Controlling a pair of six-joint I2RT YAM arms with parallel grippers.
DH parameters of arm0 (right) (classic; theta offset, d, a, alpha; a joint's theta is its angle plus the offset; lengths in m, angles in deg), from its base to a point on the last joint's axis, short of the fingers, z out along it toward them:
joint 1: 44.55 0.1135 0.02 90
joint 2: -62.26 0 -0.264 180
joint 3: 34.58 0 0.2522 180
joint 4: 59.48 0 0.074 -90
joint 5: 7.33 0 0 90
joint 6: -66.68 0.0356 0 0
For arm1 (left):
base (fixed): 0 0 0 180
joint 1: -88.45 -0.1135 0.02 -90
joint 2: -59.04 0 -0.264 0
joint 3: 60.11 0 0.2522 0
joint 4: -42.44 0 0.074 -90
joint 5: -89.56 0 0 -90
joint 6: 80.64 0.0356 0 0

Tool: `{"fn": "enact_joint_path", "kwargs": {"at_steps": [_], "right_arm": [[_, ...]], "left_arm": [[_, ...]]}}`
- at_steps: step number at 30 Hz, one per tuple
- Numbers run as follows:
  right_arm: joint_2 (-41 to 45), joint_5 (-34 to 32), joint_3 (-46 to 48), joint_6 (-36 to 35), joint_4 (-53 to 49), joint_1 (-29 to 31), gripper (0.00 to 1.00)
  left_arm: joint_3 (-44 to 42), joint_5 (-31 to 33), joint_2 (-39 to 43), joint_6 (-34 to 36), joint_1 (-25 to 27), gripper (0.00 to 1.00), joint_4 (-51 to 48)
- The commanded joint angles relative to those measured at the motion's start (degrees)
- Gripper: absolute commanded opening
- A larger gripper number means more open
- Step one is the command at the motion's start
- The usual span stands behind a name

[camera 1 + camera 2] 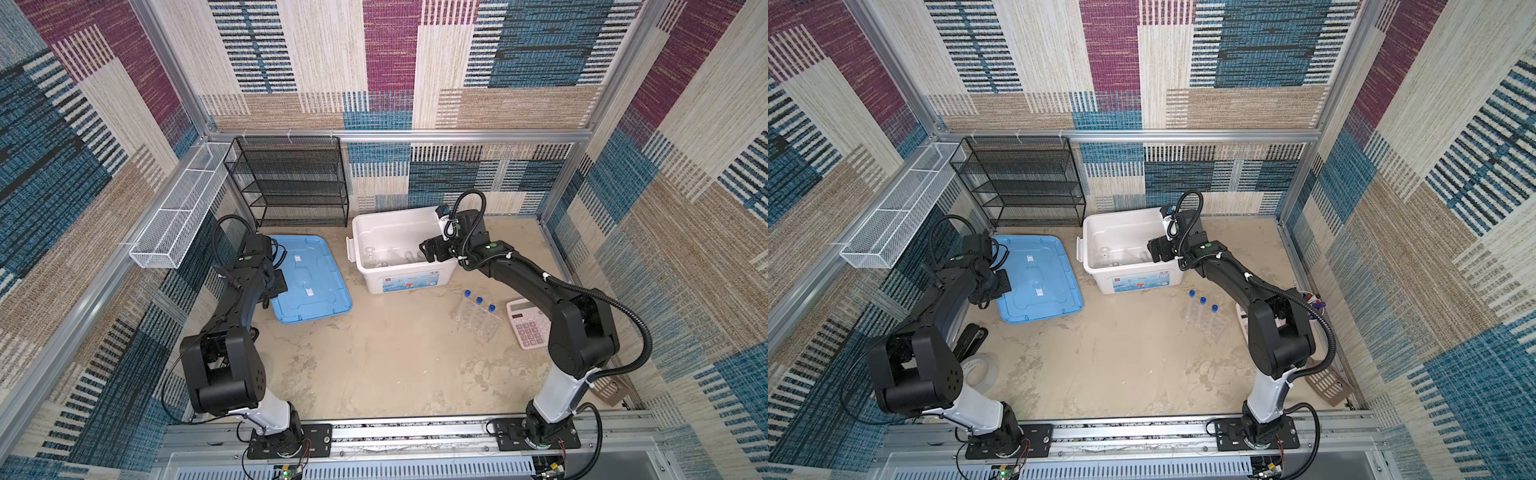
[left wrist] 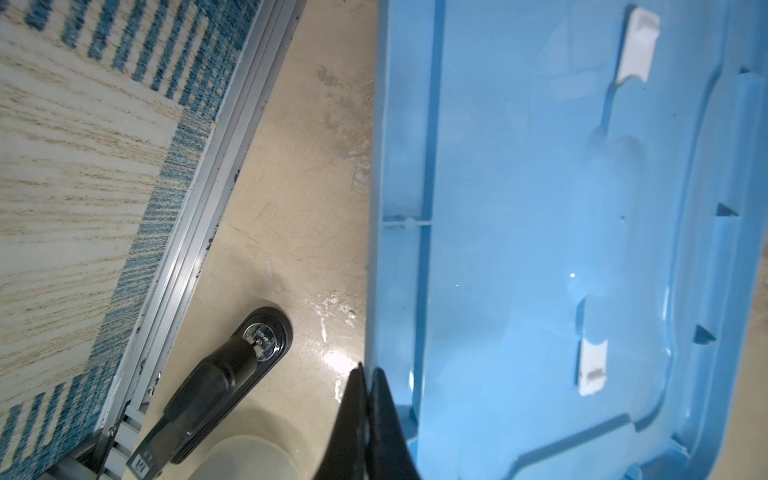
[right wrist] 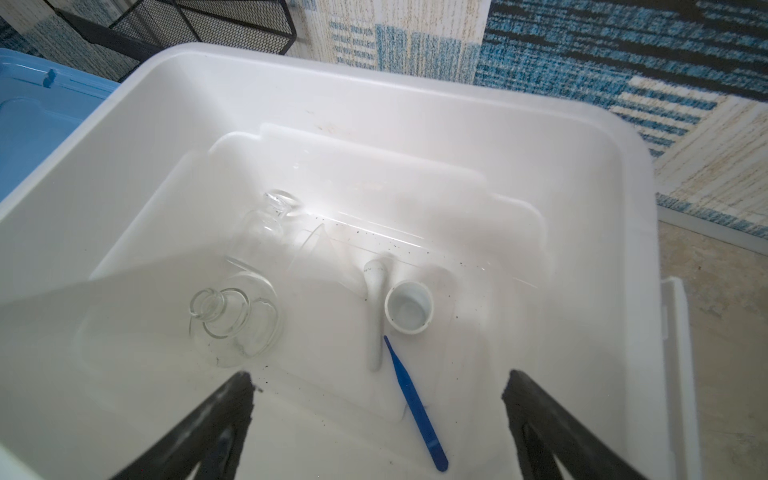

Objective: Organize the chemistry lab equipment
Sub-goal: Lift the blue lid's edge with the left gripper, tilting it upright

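Tagger: Right gripper fingers are seen closest, spread wide with nothing clamped, hung over the near side of the white bin.

Checker: Bin contents to be listed.

Tagger: On the bin floor are found a clear glass flask, a second clear glass vessel beside it, and a clear conical piece that is hard to make out. Small white mortar is set mouth up, pestle is laid just beside it, and dark blue tweezers are laid flat, tip near the mortar.

Checker: Any writing?

Tagger: A printed label is carried on the bin front, with a red logo and blue graphics. Text is too small to be read.

Checker: Outside the bin?

Tagger: Three blue-capped test tubes are held in the clear plastic rack on the table, near the bin's front right corner. Pink calculator is laid just beside the rack. Cup of markers is half hidden by the right arm.

Checker: Left side?

Tagger: Left gripper is pressed shut at the long edge of the blue lid, which is left of the bin. Contact with the lid cannot be told.

Checker: Room?

Tagger: Bare tabletop is shown between the arms. Back-left corner is taken by a black mesh shelf, the left wall by a white mesh basket.
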Motion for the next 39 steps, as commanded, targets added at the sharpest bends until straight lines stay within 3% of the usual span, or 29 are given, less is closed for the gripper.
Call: {"fn": "enact_joint_path", "kwargs": {"at_steps": [1, 24, 39], "right_arm": [[0.7, 1.1, 0.0, 1.0, 1.2, 0.1, 0.99], [0.6, 4.3, -0.1, 2.0, 1.8, 0.1, 0.99], [0.6, 6.9, -0.9, 3.2, 2.6, 0.1, 0.99]], "left_arm": [[-0.2, 0.9, 2.0, -0.7, 0.1, 0.0, 0.3], [0.8, 2.4, 15.9, 0.7, -0.1, 0.0, -3.1], [4.1, -1.3, 21.7, 0.6, -0.1, 0.0, -3.4]]}}
